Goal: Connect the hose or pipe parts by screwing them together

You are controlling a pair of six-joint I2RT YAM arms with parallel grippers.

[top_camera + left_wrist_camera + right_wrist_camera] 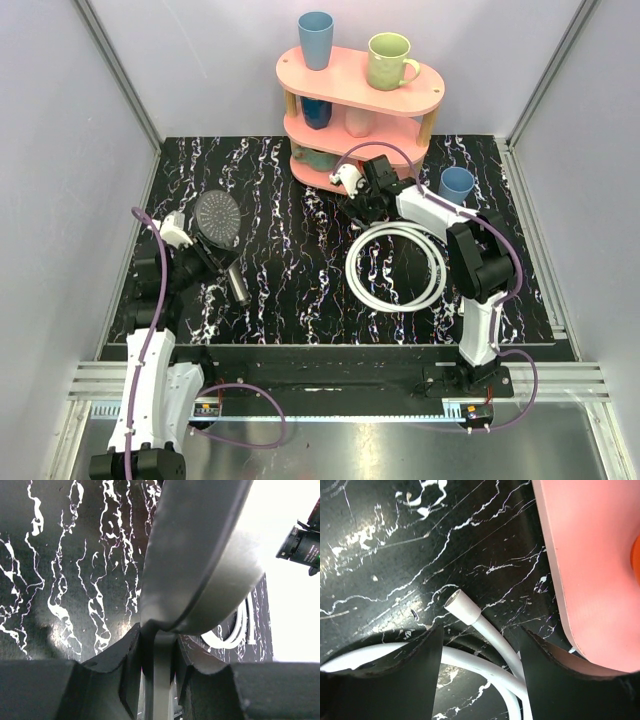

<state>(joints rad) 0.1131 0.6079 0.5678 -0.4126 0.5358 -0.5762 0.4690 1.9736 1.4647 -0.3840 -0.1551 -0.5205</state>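
Observation:
The shower head [217, 218] shows its grey round face at the left of the black marble table, lifted and tilted, with its dark handle [237, 284] pointing toward the near edge. My left gripper [198, 256] is shut on the handle just below the head. In the left wrist view the handle [162, 672] is pinched between the jaws under the big head [200, 555]. The white hose [397, 265] lies coiled at the right. My right gripper [366, 206] hangs open over the hose's far end. The end fitting [462, 607] lies on the table between the spread fingers [415, 652], untouched.
A pink three-tier shelf [360, 100] with cups stands at the back centre, and its edge [590, 555] is close to the right gripper. A blue cup [457, 183] stands on the table behind the right arm. Purple cables run along both arms.

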